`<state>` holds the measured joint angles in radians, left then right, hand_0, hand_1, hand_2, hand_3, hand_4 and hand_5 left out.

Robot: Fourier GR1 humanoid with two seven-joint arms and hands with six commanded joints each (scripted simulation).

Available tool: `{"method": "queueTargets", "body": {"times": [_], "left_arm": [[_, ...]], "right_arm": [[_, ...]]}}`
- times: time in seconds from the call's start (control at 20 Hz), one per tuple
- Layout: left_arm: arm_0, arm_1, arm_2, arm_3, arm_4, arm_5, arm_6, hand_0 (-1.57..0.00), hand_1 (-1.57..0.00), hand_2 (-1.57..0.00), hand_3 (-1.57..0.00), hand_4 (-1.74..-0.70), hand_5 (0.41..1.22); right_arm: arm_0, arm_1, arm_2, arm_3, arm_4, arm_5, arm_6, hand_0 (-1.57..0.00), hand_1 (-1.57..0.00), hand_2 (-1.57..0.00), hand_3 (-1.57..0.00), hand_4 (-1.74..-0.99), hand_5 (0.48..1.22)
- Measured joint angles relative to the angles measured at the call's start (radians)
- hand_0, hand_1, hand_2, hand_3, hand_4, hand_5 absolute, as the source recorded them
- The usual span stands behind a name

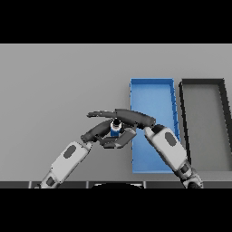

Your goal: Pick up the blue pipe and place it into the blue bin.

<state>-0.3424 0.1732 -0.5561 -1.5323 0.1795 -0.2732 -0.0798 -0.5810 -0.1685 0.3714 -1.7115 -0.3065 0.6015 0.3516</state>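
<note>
While left hand holds blue pipe (115,128), right hand reaches round it.

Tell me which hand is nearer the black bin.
Right. The right hand is at the blue pipe, just left of the blue bin, which separates it from the black bin. The left hand sits farther left.

Blue pipe (116,127) upright, just left of blue bin (152,93).
</note>
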Motion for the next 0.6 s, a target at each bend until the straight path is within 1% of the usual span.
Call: {"method": "queueTargets", "body": {"times": [0.05,0.1,0.15,0.2,0.25,0.3,0.35,0.4,0.45,0.5,0.55,0.6], "left_arm": [[-0.016,0.016,-0.012,-0.001,-0.049,0.021,0.041,-0.99,-0.90,-0.87,-0.74,-1.59,1.221],[-0.019,0.023,-0.034,0.004,-0.101,0.038,0.064,-0.88,-0.83,-0.80,-0.67,-1.61,1.221],[-0.021,0.019,-0.028,0.009,-0.114,0.053,0.055,-0.89,-0.87,-0.85,-0.66,-1.64,1.221],[-0.006,0.027,-0.028,-0.006,-0.112,0.051,0.035,-1.03,-1.01,-0.99,-0.62,-1.66,1.192],[-0.006,0.000,-0.020,-0.005,-0.094,0.062,0.026,-1.14,-1.12,-1.11,-0.57,-1.67,1.198],[0.002,-0.012,-0.008,-0.012,-0.056,0.053,0.005,-1.22,-1.21,-1.20,-0.52,-1.69,1.203],[0.012,-0.020,-0.005,-0.024,-0.034,0.052,0.007,-1.29,-1.28,-1.27,-0.53,-1.70,1.206],[0.026,-0.017,-0.002,-0.021,-0.021,0.041,-0.028,-1.35,-1.34,-1.33,-0.53,-1.71,1.209],[0.029,-0.020,-0.004,-0.025,-0.009,0.040,-0.017,-1.39,-1.39,-1.38,-0.55,-1.71,1.212],[0.026,-0.018,-0.004,-0.023,-0.009,0.044,-0.017,-1.43,-1.42,-1.42,-0.59,-1.72,1.214],[0.016,-0.007,-0.002,-0.027,-0.009,0.042,-0.007,-1.46,-1.45,-1.45,-0.59,-1.72,1.215],[0.014,-0.003,-0.007,-0.020,-0.010,0.042,-0.026,-1.48,-1.45,-1.47,-0.55,-1.73,1.216]], "right_arm": [[-0.007,-0.001,0.002,-0.005,-0.010,0.003,0.019,-0.48,-0.50,-0.50,-0.37,-1.390,0.538],[-0.021,0.005,0.000,0.007,-0.014,0.013,0.016,-0.70,-0.71,-0.71,-0.56,-1.453,0.551],[-0.032,0.008,0.003,0.019,-0.018,0.021,-0.003,-0.87,-0.89,-0.89,-0.70,-1.503,0.573],[-0.033,0.014,0.012,0.016,-0.036,0.024,-0.001,-1.01,-1.02,-1.02,-0.83,-1.541,0.604],[-0.022,0.012,0.012,0.018,-0.063,0.025,0.022,-1.12,-1.13,-1.13,-0.98,-1.513,0.650],[-0.020,0.016,0.012,0.018,-0.085,0.020,0.042,-1.21,-1.22,-1.22,-1.10,-1.492,0.706],[-0.014,0.031,0.019,0.018,-0.086,0.003,0.057,-1.28,-1.29,-1.29,-1.19,-1.475,0.809],[-0.001,0.047,0.024,0.012,-0.072,-0.005,0.044,-1.34,-1.35,-1.35,-1.27,-1.464,0.891],[-0.005,0.054,0.018,0.021,-0.055,-0.007,0.024,-1.39,-1.39,-1.39,-1.33,-1.458,0.957],[0.004,0.045,0.012,0.011,-0.037,0.003,0.004,-1.42,-1.43,-1.43,-1.38,-1.456,1.010],[0.004,0.056,0.018,0.007,-0.007,0.002,-0.014,-1.45,-1.46,-1.46,-1.42,-1.459,1.052],[0.003,0.058,0.012,0.006,0.013,0.014,-0.016,-1.48,-1.48,-1.48,-1.45,-1.465,1.086]]}}
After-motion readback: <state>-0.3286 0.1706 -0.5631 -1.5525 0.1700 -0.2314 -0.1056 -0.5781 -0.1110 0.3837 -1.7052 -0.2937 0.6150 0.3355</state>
